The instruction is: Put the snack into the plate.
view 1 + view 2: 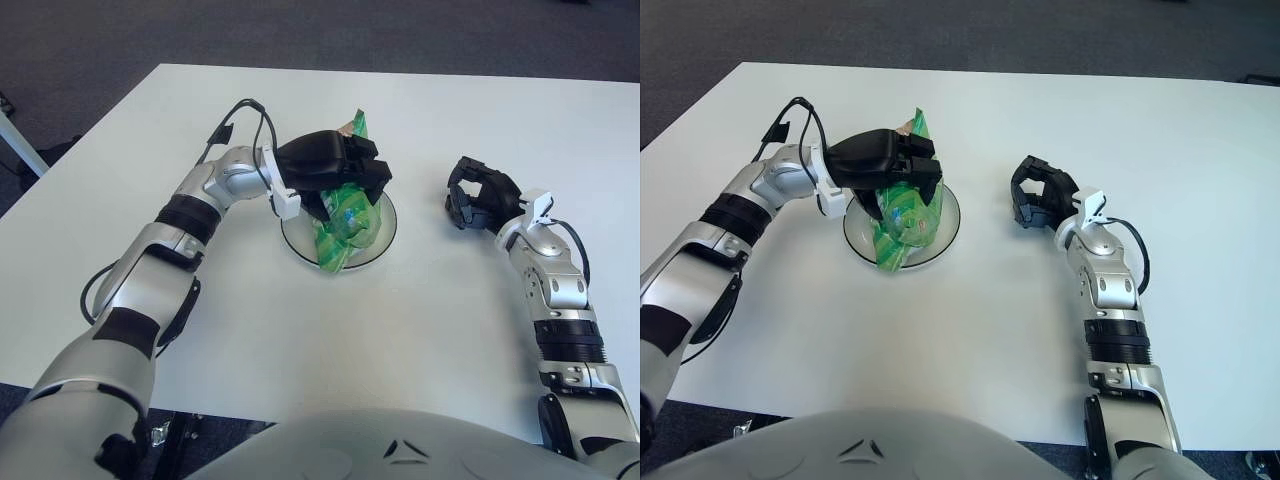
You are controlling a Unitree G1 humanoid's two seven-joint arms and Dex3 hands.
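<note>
White counter: left hand gripping snack over plate; bag overhanging near rim, risking tipping out on release. Right hand curling empty beside plate.

Left hand reaches inward, fingers clenched; right hand curled, idle.

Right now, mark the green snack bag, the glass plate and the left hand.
green snack bag (345, 232), left eye view, lower body.
round glass plate (389, 222), left eye view, right rim.
left hand (352, 172), left eye view, black fingers gripping bag.
</note>
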